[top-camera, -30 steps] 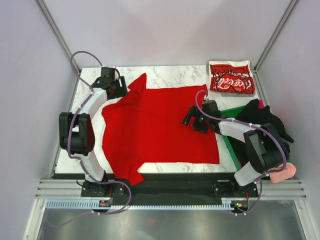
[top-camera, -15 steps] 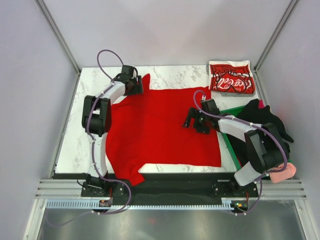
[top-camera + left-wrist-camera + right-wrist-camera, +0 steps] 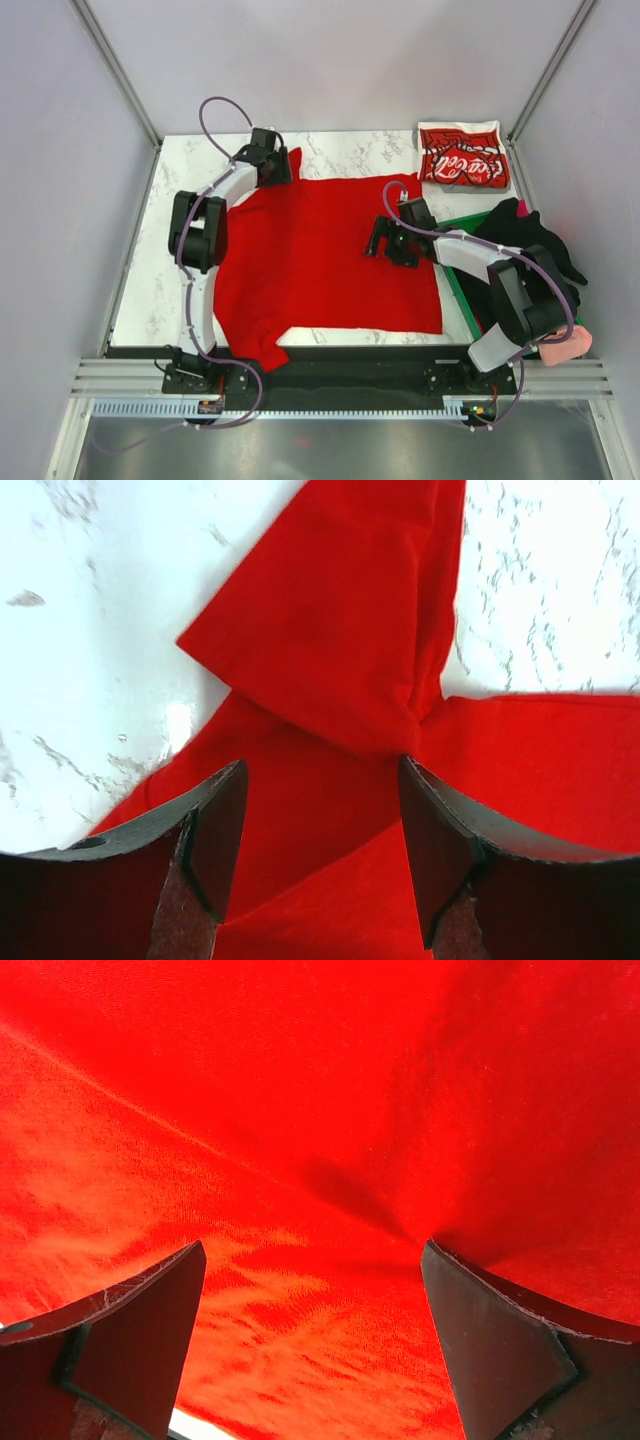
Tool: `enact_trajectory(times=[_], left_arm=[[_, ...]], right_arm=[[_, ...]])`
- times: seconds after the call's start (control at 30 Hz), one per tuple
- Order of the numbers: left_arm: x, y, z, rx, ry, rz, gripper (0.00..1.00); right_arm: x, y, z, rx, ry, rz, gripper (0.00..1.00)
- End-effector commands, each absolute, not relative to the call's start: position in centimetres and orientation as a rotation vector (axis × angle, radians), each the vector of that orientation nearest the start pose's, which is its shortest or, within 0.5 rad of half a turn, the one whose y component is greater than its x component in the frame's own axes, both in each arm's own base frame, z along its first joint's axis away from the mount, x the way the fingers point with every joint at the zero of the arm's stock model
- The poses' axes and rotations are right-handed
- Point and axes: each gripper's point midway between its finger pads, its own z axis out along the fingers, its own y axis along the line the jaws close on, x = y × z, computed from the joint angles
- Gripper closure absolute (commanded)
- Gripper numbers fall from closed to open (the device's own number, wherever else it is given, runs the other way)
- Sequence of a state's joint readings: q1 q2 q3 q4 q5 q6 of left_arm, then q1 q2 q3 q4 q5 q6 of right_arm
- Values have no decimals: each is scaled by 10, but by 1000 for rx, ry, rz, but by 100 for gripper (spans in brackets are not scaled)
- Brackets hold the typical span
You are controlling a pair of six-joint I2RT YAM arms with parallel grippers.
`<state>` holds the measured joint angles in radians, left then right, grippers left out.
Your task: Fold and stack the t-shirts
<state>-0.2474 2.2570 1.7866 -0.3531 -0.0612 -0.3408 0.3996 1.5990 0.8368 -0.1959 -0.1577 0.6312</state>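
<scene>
Marble table: red shirt, folded Coca-Cola shirt

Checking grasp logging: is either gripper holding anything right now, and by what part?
Nothing is held. The left gripper is open above the red t-shirt at its far sleeve; the right gripper is open above the shirt's body.

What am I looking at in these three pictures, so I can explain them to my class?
Two robot arms stand at a white marble table's near edge. One picture looks down from above; the other two come from wrist cameras. A plain bright red cloth t-shirt lies spread flat; a folded red t-shirt with white Coca-Cola print sits far right. Dark clothes are piled at the right. The left gripper is open over a sleeve, the right gripper open over the shirt's body. Nothing is held.
</scene>
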Motion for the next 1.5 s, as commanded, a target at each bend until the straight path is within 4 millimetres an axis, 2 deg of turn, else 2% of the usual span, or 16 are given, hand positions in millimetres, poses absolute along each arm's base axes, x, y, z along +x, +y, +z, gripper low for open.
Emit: enact_trajectory(times=[0.0,0.17,0.3,0.4,0.43,0.67,0.8,1.03,1.17,1.23,1.47], left_arm=[[589,-128,99,-209,2243,-123,32],[601,-107,106,-242,2230,-79,33],[602,-103,113,-235,2208,-67,34],[607,-107,101,-215,2227,-91,34],[608,-107,89,-216,2245,-94,34],[623,-104,61,-295,2272,-177,39],[626,-103,55,-297,2278,-177,45],[620,-100,39,-334,2312,-159,48],[613,-104,36,-385,2337,-185,56],[610,-107,33,-412,2345,-203,57],[607,-106,25,-447,2368,-153,74]], right_arm=[[263,167,-10,243,2827,438,2],[263,168,-9,231,2831,445,2],[263,169,-10,219,2834,449,2],[265,171,-9,212,2836,459,2],[264,171,-10,210,2840,460,2],[265,173,-6,193,2834,475,2],[264,172,-8,185,2840,472,2],[265,173,-9,180,2842,474,2],[265,172,-11,176,2846,464,2],[265,172,-12,172,2851,462,2],[267,172,-12,170,2846,460,2]])
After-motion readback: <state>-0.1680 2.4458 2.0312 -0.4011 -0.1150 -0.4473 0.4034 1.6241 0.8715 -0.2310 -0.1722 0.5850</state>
